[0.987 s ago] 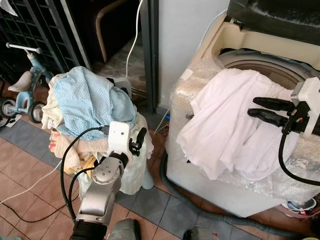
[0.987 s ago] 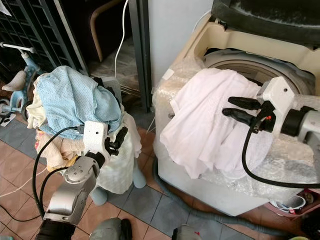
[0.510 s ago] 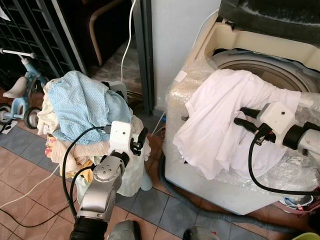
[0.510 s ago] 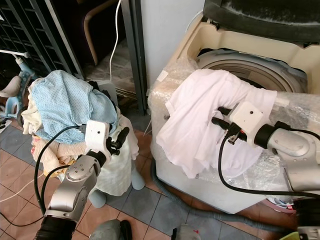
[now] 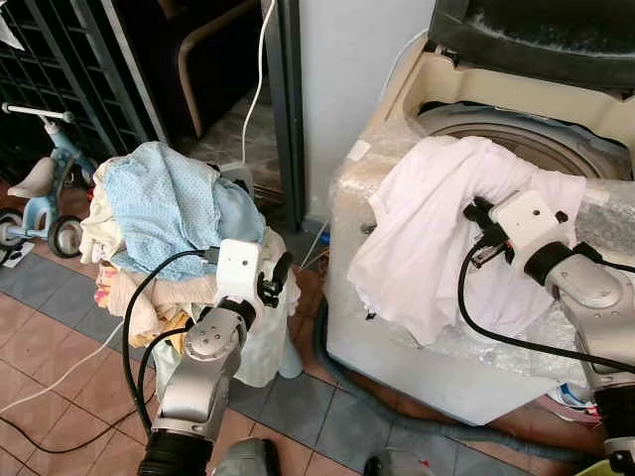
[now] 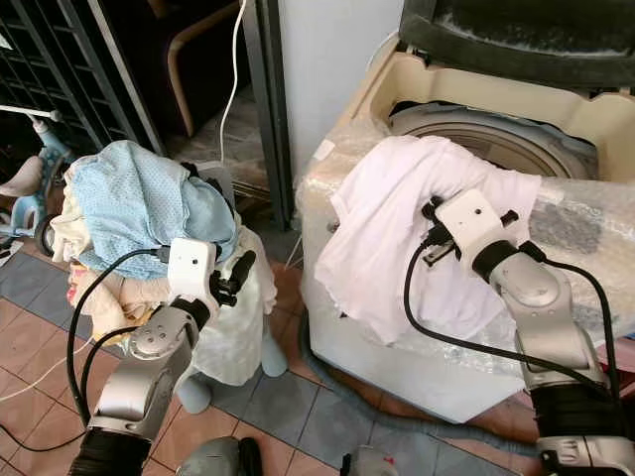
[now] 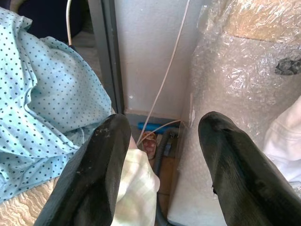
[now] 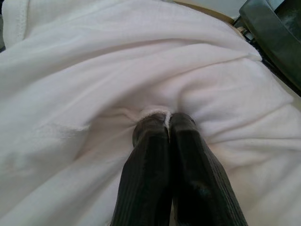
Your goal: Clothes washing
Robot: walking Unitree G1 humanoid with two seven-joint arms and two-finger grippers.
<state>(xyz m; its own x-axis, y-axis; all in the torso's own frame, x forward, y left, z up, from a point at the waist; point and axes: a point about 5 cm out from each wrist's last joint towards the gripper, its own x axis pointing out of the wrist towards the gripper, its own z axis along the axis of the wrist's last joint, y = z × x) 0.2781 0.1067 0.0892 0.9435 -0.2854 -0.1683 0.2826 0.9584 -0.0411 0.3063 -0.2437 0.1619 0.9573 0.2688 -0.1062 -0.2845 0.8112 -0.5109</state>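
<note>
Right gripper (image 8: 167, 123) pinched closed on white cotton garment (image 5: 427, 238), draped over bubble-wrapped cream top-load washing machine (image 5: 397, 327) rim, centre-right of frame. Left gripper (image 7: 162, 141) spread open, empty, beside light-blue dotted laundry heap (image 5: 169, 203), left.

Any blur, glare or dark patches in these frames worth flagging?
Eye views: sharp, daylit; the doorway behind the laundry pile is deep in shade. Left wrist view: the bubble wrap is glary. Right wrist view: soft, the white shirt nearly washed out around the right gripper.
</note>
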